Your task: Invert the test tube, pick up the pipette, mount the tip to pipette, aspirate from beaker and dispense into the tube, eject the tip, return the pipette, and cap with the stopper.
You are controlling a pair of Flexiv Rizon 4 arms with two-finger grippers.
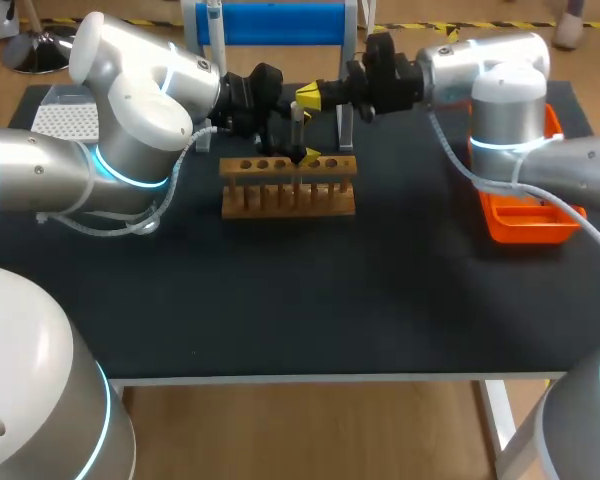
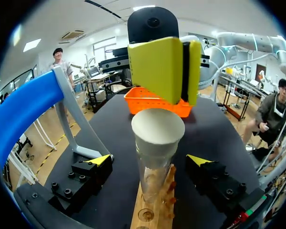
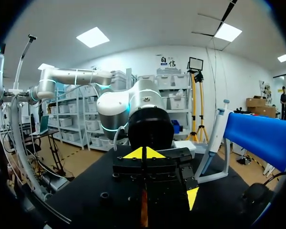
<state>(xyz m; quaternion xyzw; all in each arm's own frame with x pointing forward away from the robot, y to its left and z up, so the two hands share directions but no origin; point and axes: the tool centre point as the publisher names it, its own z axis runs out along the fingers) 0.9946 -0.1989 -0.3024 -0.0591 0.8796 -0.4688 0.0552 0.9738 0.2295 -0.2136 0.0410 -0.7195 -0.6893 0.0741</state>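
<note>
As the white round stopper (image 2: 158,130) sat on the mouth of the clear glass test tube (image 2: 155,167), I judged the run to be at its last step, capping. The tube stood upright in what looked like a rear hole of the brown wooden rack (image 1: 288,195), mid-table. My left gripper (image 2: 150,161) was spread wide, one black finger on either side of the tube with clear gaps, touching nothing; probably placed so to catch the tube should it lean. My right gripper (image 2: 182,71) hung directly over the stopper, yellow pads pinched narrow with nothing seen between them; closed fingers make a blunt pusher, which suits seating a stopper. Whether the tips touched the stopper I could not tell. The white long-handled pipette (image 3: 214,138) hung on the blue-barred stand (image 3: 262,136) behind the rack, so that step read as done. Risk noted: an off-centre push could tilt the tube in its hole.
</note>
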